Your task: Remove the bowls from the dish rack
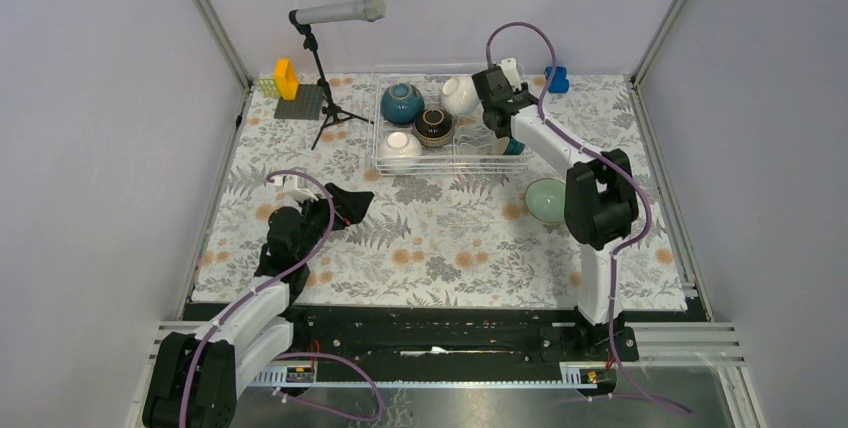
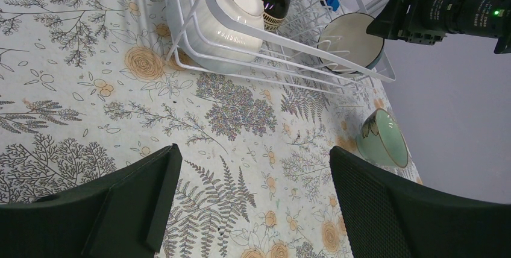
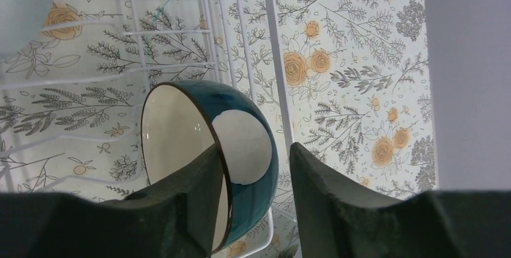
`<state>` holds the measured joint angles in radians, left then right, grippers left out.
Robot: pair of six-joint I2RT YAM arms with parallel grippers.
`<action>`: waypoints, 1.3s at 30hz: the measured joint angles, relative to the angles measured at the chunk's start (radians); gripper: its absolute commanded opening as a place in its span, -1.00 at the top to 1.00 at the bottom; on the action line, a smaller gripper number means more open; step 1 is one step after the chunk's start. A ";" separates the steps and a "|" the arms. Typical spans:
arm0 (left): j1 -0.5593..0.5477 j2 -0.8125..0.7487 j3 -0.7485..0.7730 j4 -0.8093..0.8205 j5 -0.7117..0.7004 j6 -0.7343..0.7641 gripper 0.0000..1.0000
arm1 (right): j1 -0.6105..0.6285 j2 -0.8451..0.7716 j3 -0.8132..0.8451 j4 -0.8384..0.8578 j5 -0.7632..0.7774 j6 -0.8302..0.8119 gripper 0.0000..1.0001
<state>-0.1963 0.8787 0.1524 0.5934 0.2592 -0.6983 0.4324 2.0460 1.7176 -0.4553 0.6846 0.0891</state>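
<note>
The white wire dish rack (image 1: 378, 118) stands at the back of the table. In it are a teal bowl (image 1: 402, 103), two white bowls (image 1: 459, 95) (image 1: 400, 148) and a dark brown bowl (image 1: 434, 126). A second teal bowl (image 3: 181, 131) stands on edge at the rack's right end. My right gripper (image 3: 254, 147) is open astride its rim, one finger inside against the wall and the other outside with a gap. A mint bowl (image 1: 545, 200) sits on the cloth to the right. My left gripper (image 2: 253, 155) hangs open and empty over the cloth, well short of the rack (image 2: 301, 44).
A microphone on a tripod (image 1: 322, 68) stands left of the rack, beside a grey baseplate with yellow blocks (image 1: 295, 96). A blue block (image 1: 557, 78) lies past the rack's right end. Grey walls enclose the table on three sides.
</note>
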 measured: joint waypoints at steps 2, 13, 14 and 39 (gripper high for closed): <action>0.000 0.000 0.000 0.000 0.000 0.000 -0.96 | 0.006 0.001 0.002 -0.008 0.012 -0.006 0.14; 0.000 0.000 0.000 0.000 0.002 0.000 -0.97 | 0.059 0.064 0.053 -0.038 0.161 -0.069 0.61; 0.000 0.000 0.000 0.000 0.003 0.000 -0.97 | 0.068 0.067 0.053 -0.045 0.186 -0.080 0.67; 0.000 -0.016 0.000 -0.009 0.025 -0.002 -0.97 | 0.163 0.146 0.118 -0.056 0.565 -0.181 0.98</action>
<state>-0.1963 0.8627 0.1528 0.5846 0.2844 -0.6998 0.5949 2.1918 1.8359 -0.5110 1.2491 -0.0921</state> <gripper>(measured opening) 0.985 0.184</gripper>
